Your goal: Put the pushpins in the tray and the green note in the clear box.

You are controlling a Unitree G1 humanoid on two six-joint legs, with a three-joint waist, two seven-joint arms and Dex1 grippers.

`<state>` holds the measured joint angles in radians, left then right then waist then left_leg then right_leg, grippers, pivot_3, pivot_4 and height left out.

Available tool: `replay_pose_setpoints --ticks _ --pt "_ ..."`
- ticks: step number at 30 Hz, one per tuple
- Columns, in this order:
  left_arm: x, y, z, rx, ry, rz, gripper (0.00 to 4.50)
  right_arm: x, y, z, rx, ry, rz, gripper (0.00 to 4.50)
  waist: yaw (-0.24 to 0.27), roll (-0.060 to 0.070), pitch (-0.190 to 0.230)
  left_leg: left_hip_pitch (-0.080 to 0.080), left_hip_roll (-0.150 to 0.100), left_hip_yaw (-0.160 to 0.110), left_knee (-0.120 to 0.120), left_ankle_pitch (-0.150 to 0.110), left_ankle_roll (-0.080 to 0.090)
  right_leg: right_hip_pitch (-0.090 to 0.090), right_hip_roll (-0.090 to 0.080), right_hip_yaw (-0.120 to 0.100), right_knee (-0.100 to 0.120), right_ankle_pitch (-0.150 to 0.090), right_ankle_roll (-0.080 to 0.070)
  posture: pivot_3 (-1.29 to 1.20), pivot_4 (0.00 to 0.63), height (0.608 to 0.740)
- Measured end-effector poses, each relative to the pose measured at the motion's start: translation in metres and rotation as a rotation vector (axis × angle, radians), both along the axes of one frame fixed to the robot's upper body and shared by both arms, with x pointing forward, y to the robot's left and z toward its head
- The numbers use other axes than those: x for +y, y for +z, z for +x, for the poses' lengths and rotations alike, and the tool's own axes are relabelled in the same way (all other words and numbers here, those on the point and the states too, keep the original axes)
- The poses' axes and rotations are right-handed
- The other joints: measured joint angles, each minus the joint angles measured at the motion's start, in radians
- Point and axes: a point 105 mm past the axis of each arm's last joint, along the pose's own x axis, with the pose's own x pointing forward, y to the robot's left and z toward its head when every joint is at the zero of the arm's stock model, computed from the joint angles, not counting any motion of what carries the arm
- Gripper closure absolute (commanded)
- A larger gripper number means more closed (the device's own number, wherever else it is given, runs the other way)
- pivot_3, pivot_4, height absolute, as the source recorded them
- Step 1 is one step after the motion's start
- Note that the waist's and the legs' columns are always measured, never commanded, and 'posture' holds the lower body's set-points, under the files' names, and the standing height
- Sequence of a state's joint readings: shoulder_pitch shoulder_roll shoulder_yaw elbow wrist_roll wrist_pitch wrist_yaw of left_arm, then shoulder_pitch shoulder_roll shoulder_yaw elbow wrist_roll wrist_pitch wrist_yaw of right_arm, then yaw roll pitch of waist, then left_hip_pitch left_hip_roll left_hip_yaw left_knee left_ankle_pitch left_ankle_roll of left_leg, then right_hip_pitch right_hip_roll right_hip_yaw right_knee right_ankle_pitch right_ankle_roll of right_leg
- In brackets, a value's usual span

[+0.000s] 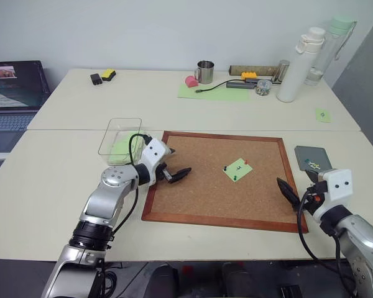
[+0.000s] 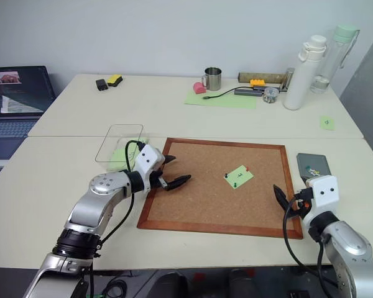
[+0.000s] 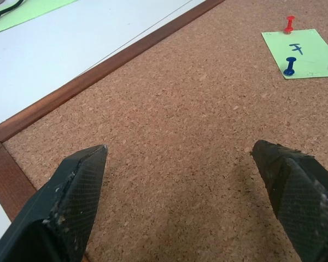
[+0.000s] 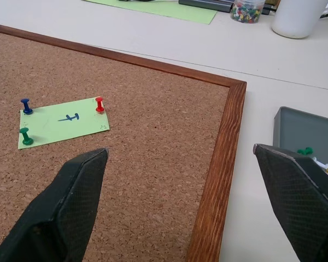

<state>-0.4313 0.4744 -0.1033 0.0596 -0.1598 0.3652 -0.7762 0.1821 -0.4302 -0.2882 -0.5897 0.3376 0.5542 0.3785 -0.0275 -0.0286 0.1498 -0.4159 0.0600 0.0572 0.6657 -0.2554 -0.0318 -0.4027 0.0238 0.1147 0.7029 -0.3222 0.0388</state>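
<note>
Plainly, the green note (image 4: 63,122) bears a handwritten "7".

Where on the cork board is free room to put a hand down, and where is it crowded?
The cork board is bare between the left end effector and the green note, and along its near frame. The note carries three pushpins. The tray beside the right frame already holds pins.
</note>
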Motion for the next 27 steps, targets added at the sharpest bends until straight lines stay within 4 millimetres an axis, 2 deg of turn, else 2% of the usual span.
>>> replay_pose_setpoints --ticks 18,23,27 --pt "-0.002 0.004 -0.005 0.075 -0.025 -0.088 0.0 0.002 0.0 0.0 0.003 0.014 0.002 0.02 0.0 0.0 0.0 0.0 0.0 0.0 0.0 0.0 0.0 0.0 0.0 0.0 0.0 0.0 0.0 0.0 0.15 0.74" --pt "-0.01 0.016 -0.014 0.099 -0.098 -0.159 0.8 0.009 0.004 0.005 -0.015 0.045 0.004 0.0 0.0 0.0 0.0 0.0 0.0 0.0 0.0 0.0 0.0 0.0 0.0 0.0 0.0 0.0 0.0 0.0 0.15 0.74" --pt "-0.016 0.021 -0.025 0.135 -0.17 -0.179 1.57 0.022 0.015 0.019 -0.054 0.097 0.018 0.0 -0.001 0.0 0.0 0.0 0.0 0.0 0.0 0.0 0.0 0.0 0.0 0.0 0.0 0.0 0.0 0.0 0.15 0.74"
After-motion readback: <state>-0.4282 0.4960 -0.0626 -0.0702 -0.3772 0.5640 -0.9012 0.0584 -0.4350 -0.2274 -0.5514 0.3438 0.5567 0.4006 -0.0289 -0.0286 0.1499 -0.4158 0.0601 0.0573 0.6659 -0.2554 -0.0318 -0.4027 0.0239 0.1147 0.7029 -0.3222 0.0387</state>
